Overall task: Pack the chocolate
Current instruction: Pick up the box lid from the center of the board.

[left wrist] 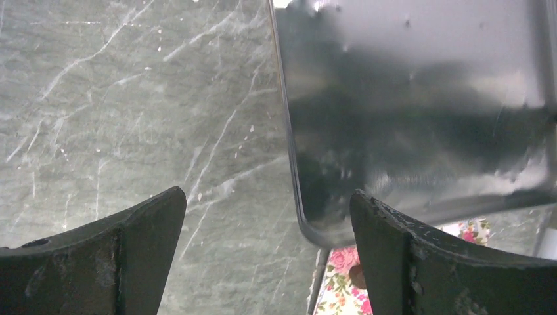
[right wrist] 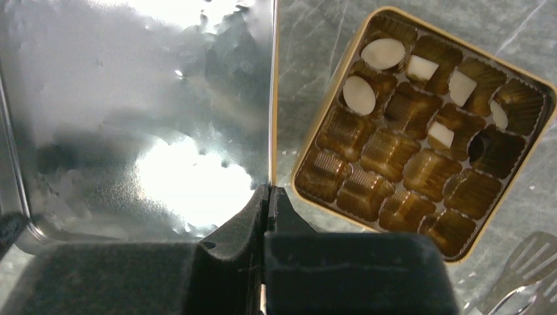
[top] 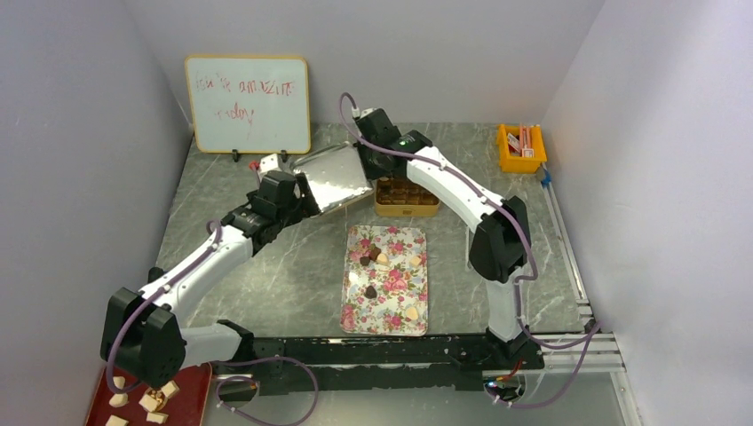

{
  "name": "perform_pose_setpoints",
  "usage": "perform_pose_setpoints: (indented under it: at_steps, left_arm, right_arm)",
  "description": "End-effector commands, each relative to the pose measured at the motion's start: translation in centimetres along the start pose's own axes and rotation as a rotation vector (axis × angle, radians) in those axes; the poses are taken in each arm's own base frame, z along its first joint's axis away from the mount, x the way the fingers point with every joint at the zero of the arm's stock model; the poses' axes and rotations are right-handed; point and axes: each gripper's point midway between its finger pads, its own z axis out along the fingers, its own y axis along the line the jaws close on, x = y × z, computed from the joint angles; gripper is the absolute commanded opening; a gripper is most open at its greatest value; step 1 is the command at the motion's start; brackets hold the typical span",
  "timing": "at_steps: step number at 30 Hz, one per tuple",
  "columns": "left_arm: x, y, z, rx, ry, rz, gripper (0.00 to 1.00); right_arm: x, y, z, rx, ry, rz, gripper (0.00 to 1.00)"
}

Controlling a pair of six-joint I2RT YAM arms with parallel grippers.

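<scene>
Right wrist view shows the right tool (right wrist: 269, 197) pinched shut on the thin edge of the shiny tin lid (right wrist: 144, 111). It holds the lid off to one side of the gold tin (right wrist: 387, 154), probably so the pleated cups (right wrist: 427, 174) can be reached from above. Several cups hold chocolates (right wrist: 384, 52), mostly cream with one dark. More lie on the floral tray (top: 382, 311), nearer the arm bases.

The left tool (left wrist: 266, 210) hangs open at the lid's corner with one finger just beside the rim, gripping nothing. It looks ready to take or steady the lid. The lid's pinched edge runs just beside the tin's wall, so there is little slack there. Bare worktop (left wrist: 98, 98) on the lid's far side offers room to set it down.
</scene>
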Motion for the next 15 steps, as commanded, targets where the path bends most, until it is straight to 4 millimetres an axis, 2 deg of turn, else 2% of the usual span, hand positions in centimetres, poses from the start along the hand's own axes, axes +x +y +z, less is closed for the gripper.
perform_pose_setpoints:
  at_steps: [1, 9, 15]
  left_arm:
    - [-1.5, -1.7, 0.5, 0.066, -0.031, -0.085, 1.0]
    - [-0.4, -3.4, 1.7, 0.14, 0.02, -0.151, 1.0]
    - [0.6, -3.8, 2.3, 0.158, 0.044, -0.202, 1.0]
  right_arm:
    - [-1.9, 0.8, -3.4, -0.058, -0.083, 0.028, 0.0]
    - [-0.6, 1.5, -4.8, -0.111, -0.067, 0.052, 0.0]
    - [-0.3, 2.0, -5.8, -0.141, -0.066, 0.061, 0.0]
